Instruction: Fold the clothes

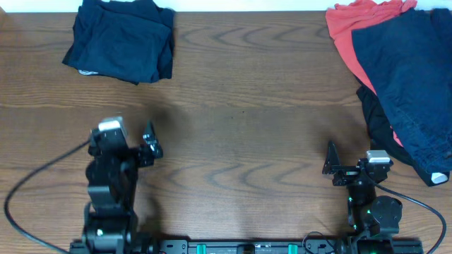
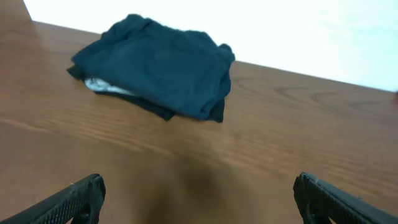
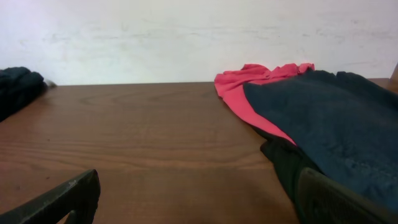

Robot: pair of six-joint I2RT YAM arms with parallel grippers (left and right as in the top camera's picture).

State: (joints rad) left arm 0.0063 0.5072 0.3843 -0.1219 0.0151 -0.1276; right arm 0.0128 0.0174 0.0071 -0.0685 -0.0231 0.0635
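A folded navy blue garment [image 1: 121, 39] lies at the far left of the wooden table; it also shows in the left wrist view [image 2: 155, 65]. At the far right a large plain navy garment [image 1: 413, 77] lies over a coral red one [image 1: 351, 28] and a black one [image 1: 378, 120]. The right wrist view shows the same pile: navy [image 3: 336, 134], coral red [image 3: 249, 87], black [image 3: 289, 165]. My left gripper [image 1: 150, 144] [image 2: 198, 199] is open and empty over bare table near the front left. My right gripper [image 1: 332, 166] [image 3: 199, 199] is open and empty near the front right, beside the pile.
The wooden table [image 1: 240, 120] runs to a white wall behind. A white label shows at the lower corner of the navy garment [image 1: 439, 178]. Both arm bases stand at the front edge.
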